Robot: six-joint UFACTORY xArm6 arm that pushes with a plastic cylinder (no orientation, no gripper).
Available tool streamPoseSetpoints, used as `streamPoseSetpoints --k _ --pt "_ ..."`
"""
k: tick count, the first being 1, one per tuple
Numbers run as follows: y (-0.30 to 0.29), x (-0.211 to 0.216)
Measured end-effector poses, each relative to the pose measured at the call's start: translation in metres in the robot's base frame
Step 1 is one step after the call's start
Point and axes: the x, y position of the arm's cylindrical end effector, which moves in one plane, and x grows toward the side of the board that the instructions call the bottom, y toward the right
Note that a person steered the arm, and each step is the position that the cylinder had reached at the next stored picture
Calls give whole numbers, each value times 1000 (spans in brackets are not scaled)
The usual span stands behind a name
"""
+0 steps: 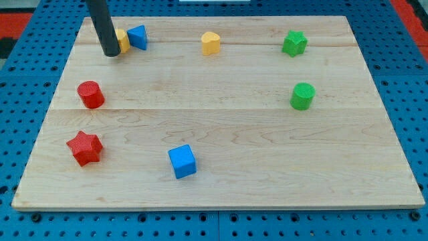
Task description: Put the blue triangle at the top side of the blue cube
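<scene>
Up at the view's top-left corner of the desk [221, 134], my tip [111, 53] rests just left of a yellow block [123, 41], which is partly hidden behind the rod so its shape cannot be made out; the blue triangle [138, 37] sits touching or just beside that yellow block on its right. There are no fingers on this arm, only the straight rod, so nothing is held or clamped; everything has to be done by pushing. The blue cube [182, 161] lies well apart from the triangle, down toward the view's bottom and a little to the right, with bare wood above it. To do this step well, I judge the tip should first get clear of the yellow block and come round to the triangle's upper-left side, so that a push sends the triangle alone down and rightward. Pushing from where the tip is now would likely drive the yellow block along with it. The push should go through the triangle's middle to keep it from spinning off the tip, and should stop with the triangle just above the cube, not touching it, lest the cube be shoved. The red cylinder [90, 94] and red star [84, 147] lie left of that path and should not interfere.
</scene>
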Motion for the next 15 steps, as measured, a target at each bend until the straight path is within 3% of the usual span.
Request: streamPoseSetpoints --k 3,4,5,6,9,10,11,15 --pt "6 8" --pt "-44 8" --pt "-62 -18" --pt "-42 -53" --pt "44 -65" --pt "69 -59" --pt "104 -24" --pt "106 14"
